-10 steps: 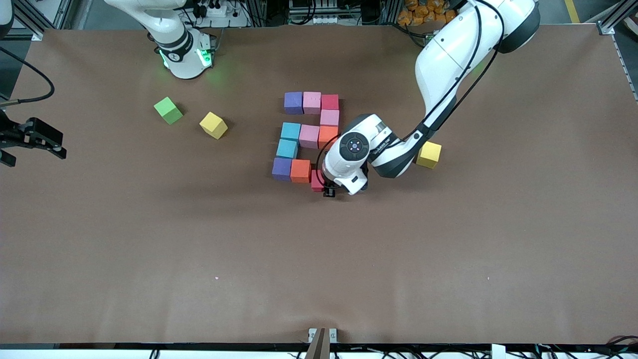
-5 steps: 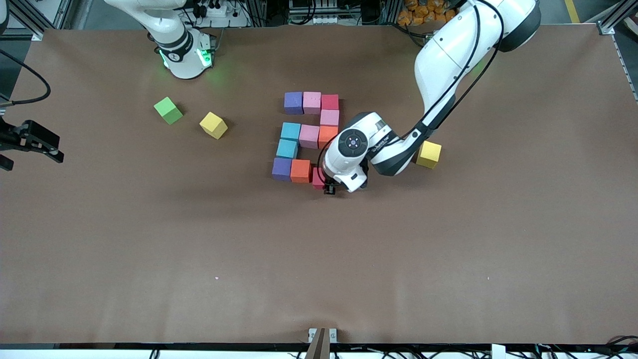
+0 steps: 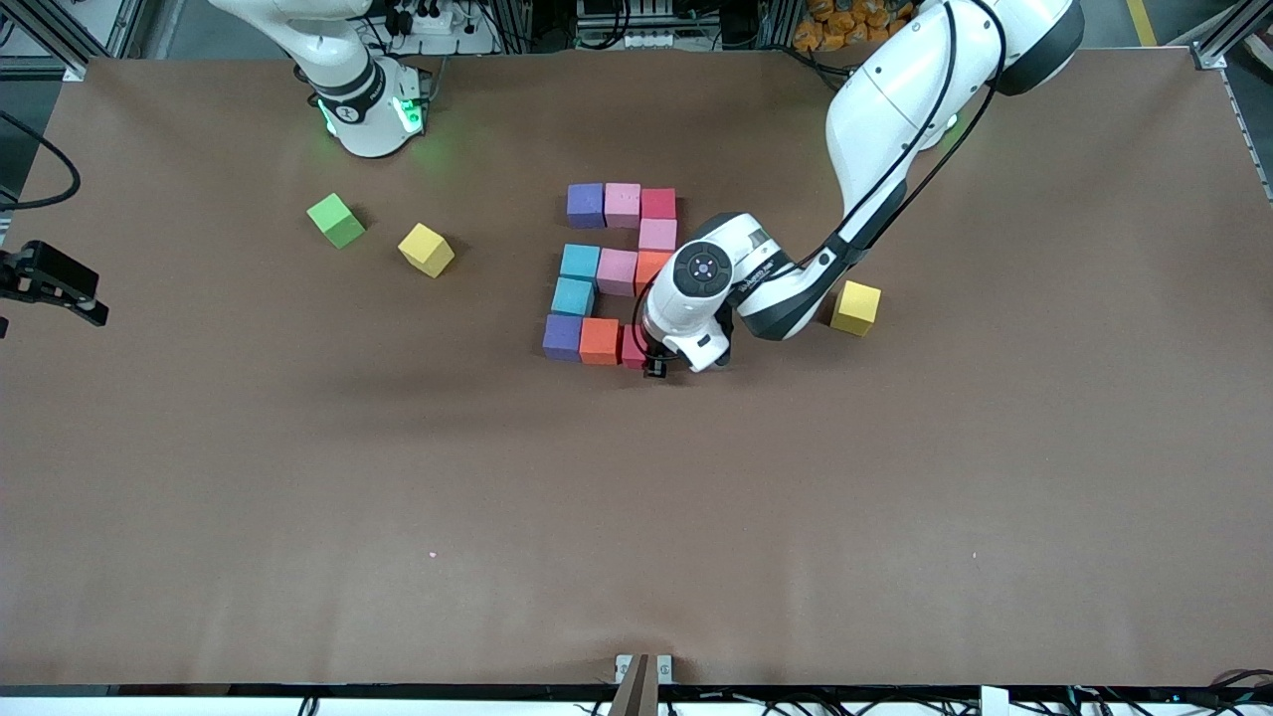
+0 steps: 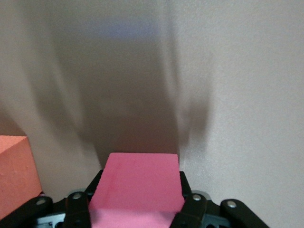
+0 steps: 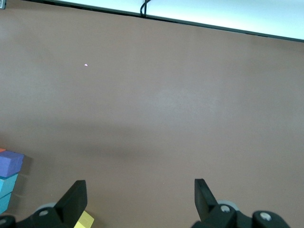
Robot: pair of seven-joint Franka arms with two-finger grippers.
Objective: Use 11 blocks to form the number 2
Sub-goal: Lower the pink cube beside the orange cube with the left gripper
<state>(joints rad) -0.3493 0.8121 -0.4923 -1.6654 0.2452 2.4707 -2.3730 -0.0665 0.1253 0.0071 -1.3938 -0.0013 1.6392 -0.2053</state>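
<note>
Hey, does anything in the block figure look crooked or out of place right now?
Nothing stands out. The placed blocks sit flush and squared. The last red block is clamped in the left pincer beside the orange block. The right pincer waits, open.

A: Where is the table crowded?

B: At its middle, the blocks (image 3: 617, 273) sit packed edge to edge. The left gripper (image 3: 656, 370) is low at their nearest row, clamped on a red block (image 3: 633, 348) just beside an orange block (image 3: 600, 341), with no gap between them.

A: And elsewhere?

B: A green cube (image 3: 336, 220) and a yellow cube (image 3: 426, 250) stand toward the right arm's end. Another yellow cube (image 3: 855, 307) lies beside the left arm. The brown table (image 3: 636, 517) nearer the camera is bare. The right gripper (image 5: 140, 202) waits open at the table's edge.
</note>
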